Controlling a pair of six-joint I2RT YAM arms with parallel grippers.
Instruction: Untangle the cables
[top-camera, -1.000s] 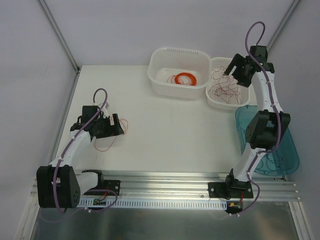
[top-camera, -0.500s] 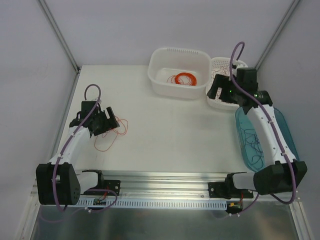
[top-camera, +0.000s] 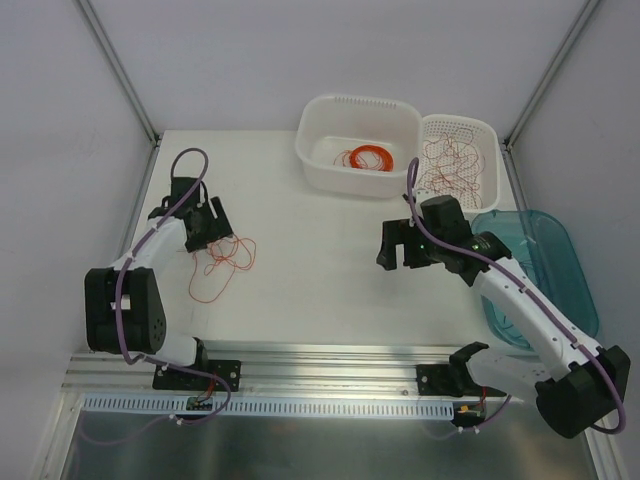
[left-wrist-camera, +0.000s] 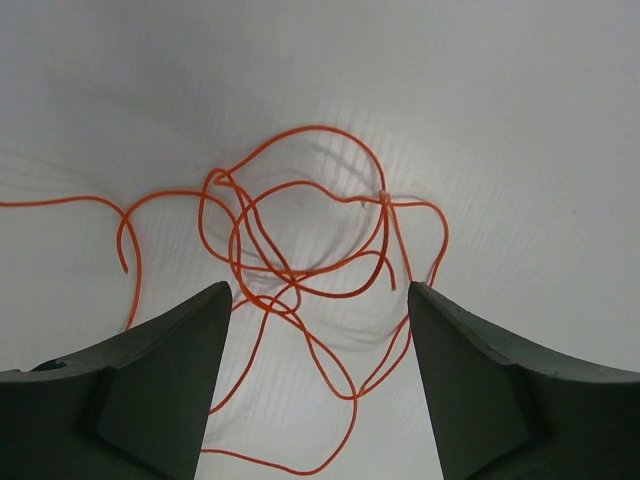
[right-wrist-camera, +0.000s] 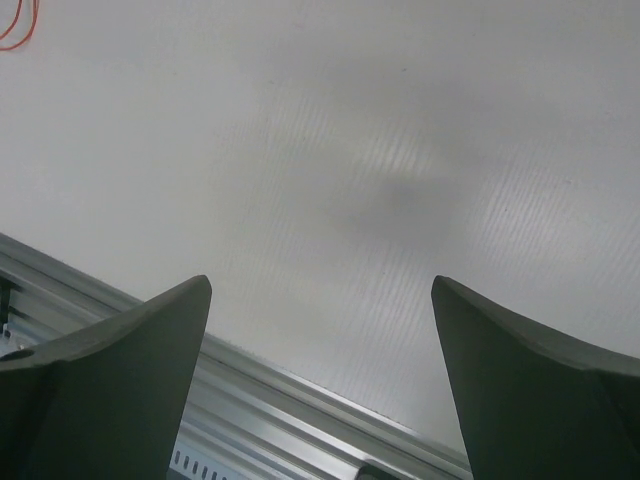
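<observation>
A loose tangle of thin orange cables (top-camera: 224, 263) lies on the white table at the left. In the left wrist view its loops (left-wrist-camera: 300, 255) spread over the table, some running between my fingers. My left gripper (top-camera: 220, 240) (left-wrist-camera: 320, 290) hovers low over the far part of the tangle, open, with no strand pinched. My right gripper (top-camera: 390, 247) (right-wrist-camera: 320, 285) stands open over bare table near the middle, holding nothing. More thin red cables (top-camera: 455, 168) lie in the perforated white basket (top-camera: 492, 140) at the back right.
A white bin (top-camera: 320, 125) at the back holds a neat orange ring coil (top-camera: 365, 157). A teal tray (top-camera: 565, 260) sits at the right edge. The aluminium rail (right-wrist-camera: 250, 390) runs along the near edge, just under my right gripper's view.
My right arm has swung from above the basket down to the table's middle. My left gripper has shifted back and left over the tangle, its jaws a little narrower.
</observation>
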